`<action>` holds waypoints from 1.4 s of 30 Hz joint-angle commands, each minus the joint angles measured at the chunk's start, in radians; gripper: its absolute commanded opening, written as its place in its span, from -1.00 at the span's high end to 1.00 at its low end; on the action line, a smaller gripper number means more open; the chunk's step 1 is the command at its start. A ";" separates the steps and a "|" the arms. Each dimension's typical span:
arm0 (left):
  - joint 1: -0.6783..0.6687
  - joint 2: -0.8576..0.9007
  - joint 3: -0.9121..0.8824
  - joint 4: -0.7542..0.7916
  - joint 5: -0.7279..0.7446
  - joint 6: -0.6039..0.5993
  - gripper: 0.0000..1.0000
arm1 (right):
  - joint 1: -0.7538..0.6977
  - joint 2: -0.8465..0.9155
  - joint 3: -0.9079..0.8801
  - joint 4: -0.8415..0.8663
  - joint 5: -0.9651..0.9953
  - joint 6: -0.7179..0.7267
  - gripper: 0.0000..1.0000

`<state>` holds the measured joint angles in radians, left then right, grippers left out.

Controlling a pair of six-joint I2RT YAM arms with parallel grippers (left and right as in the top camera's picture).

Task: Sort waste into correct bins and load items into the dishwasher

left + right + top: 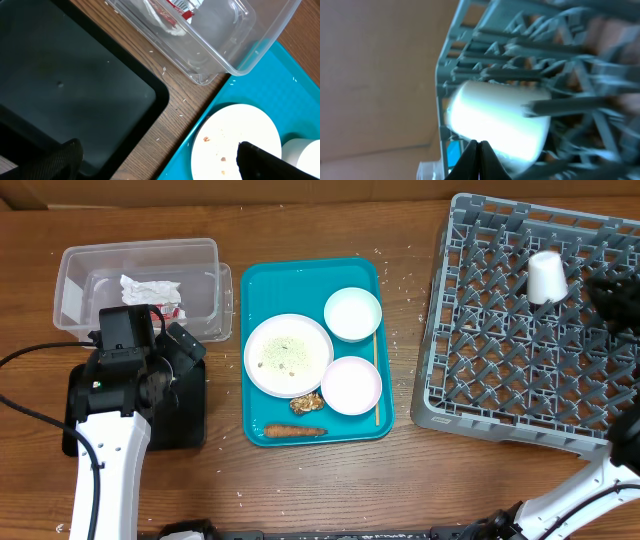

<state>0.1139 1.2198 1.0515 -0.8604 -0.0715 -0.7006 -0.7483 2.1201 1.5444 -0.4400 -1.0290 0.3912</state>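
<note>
My left gripper (176,348) (160,162) hangs open and empty over the black tray bin (188,418) (60,80). The clear tub bin (140,280) (235,45) holds a crumpled napkin and a red wrapper (150,288). On the teal tray sit the plate (288,355) (235,135) with crumbs, two bowls (352,313) (351,384), a brown lump (306,403) and a sausage stick (295,431). The white cup (547,277) (495,120) rests in the grey dishwasher rack (520,370). My right gripper (600,288) (479,160) is shut and empty just beside the cup.
The teal tray (260,290) lies between the bins and the rack. A thin wooden stick (377,380) lies along its right side. Rice grains are scattered on the wooden table (405,280). A black cable (30,355) runs at the far left.
</note>
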 commanded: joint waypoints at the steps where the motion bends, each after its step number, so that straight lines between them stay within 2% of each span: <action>1: 0.004 -0.004 0.010 0.001 0.002 -0.006 -1.00 | -0.038 -0.011 -0.002 -0.013 0.026 -0.005 0.90; 5: 0.004 -0.004 0.010 0.001 0.002 -0.006 -0.99 | -0.067 -0.059 0.035 -0.111 0.139 -0.019 0.90; 8: 0.004 -0.004 0.010 0.001 0.002 -0.006 -1.00 | -0.070 -0.118 0.068 -0.177 0.205 -0.059 0.80; 14: 0.004 -0.004 0.010 0.001 0.002 -0.006 -1.00 | 0.033 -0.244 0.075 -0.174 0.291 -0.113 0.74; 17: 0.004 -0.004 0.010 0.001 0.002 -0.006 -0.99 | 0.151 -0.263 0.075 -0.172 0.476 -0.138 0.74; 23: 0.004 -0.004 0.010 0.001 0.002 -0.006 -0.99 | 0.428 -0.224 0.074 -0.132 1.038 -0.203 0.83; 26: 0.004 -0.004 0.010 0.001 0.002 -0.006 -0.99 | 0.511 -0.188 0.074 -0.093 1.192 -0.236 0.83; 33: 0.004 -0.004 0.010 0.001 0.002 -0.006 -1.00 | 0.549 -0.098 0.074 -0.010 1.255 -0.236 0.83; 42: 0.004 -0.004 0.010 0.001 0.002 -0.006 -1.00 | 0.504 -0.081 0.074 -0.072 1.258 -0.235 0.83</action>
<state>0.1139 1.2198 1.0515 -0.8604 -0.0719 -0.7006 -0.2291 2.0361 1.6154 -0.4965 0.2005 0.1593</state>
